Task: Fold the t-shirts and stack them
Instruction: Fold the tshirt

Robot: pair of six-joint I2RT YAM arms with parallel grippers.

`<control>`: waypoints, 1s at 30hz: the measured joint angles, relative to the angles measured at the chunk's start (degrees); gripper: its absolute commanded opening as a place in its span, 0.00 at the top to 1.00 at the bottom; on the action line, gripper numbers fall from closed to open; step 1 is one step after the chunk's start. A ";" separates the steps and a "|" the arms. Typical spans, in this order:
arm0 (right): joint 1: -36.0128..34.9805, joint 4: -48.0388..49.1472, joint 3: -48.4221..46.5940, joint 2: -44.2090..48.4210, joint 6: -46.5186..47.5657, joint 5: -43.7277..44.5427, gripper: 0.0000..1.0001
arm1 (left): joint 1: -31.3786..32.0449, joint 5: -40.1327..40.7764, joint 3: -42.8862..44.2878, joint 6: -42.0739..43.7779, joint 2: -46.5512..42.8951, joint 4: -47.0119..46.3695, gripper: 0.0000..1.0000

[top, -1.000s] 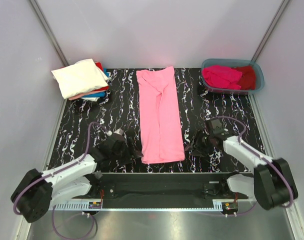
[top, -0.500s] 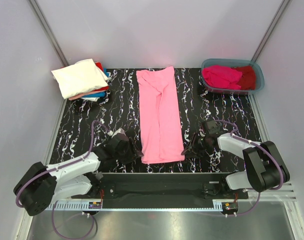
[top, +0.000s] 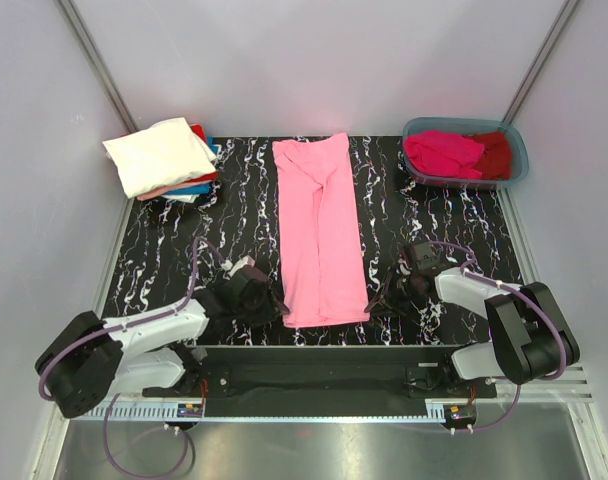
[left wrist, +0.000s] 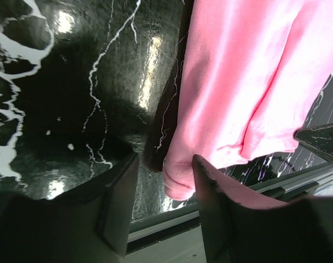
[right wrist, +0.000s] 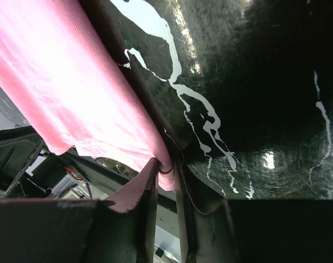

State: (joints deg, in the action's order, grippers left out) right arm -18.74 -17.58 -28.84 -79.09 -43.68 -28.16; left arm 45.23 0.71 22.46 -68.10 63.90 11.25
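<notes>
Tabletop (top: 434,210) — left end effector (left wrist: 164,164), right end effector (right wrist: 165,164) low, straddling pink t-shirt (top: 319,230) corners.

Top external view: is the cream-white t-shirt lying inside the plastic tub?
No, the cream-white t-shirt lies on the stack at the far left; the tub holds the magenta t-shirt and the dark red t-shirt.

The pink tee (top: 321,225) lies flat in the middle of the surface (top: 434,215), folded lengthwise into a long strip running near to far. At far left sits a folded stack: a cream tee (top: 159,155) on top, with a red tee (top: 199,132) and a blue tee (top: 199,188) showing beneath. At far right a crumpled magenta tee (top: 444,152) and a dark red tee (top: 496,155) fill a tub (top: 519,165).
</notes>
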 measured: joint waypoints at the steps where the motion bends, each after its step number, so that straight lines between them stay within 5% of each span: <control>1: 0.00 0.07 0.04 0.00 0.00 0.00 0.75 | 0.26 0.07 0.44 -0.11 0.87 -0.11 0.57; 6: 0.00 0.26 0.15 0.00 0.02 -0.02 0.78 | 1.42 0.09 1.31 -1.20 4.57 -1.77 0.79; 10: 0.00 0.35 0.33 0.00 0.37 0.09 0.94 | 2.23 0.20 2.95 -1.18 7.52 -2.08 1.00; 18: 0.00 -1.44 0.68 2.51 0.50 0.24 1.00 | 5.11 1.92 4.85 -0.81 6.27 2.54 1.00; 30: -0.35 -12.79 2.71 24.09 -1.70 -1.01 1.00 | 15.76 7.34 11.56 -4.48 -0.85 16.15 1.00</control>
State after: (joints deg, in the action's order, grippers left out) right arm -19.09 -30.37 -26.13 -55.00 -45.39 -29.17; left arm 60.99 8.05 34.02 -72.58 63.05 27.40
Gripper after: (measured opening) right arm 0.018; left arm 0.013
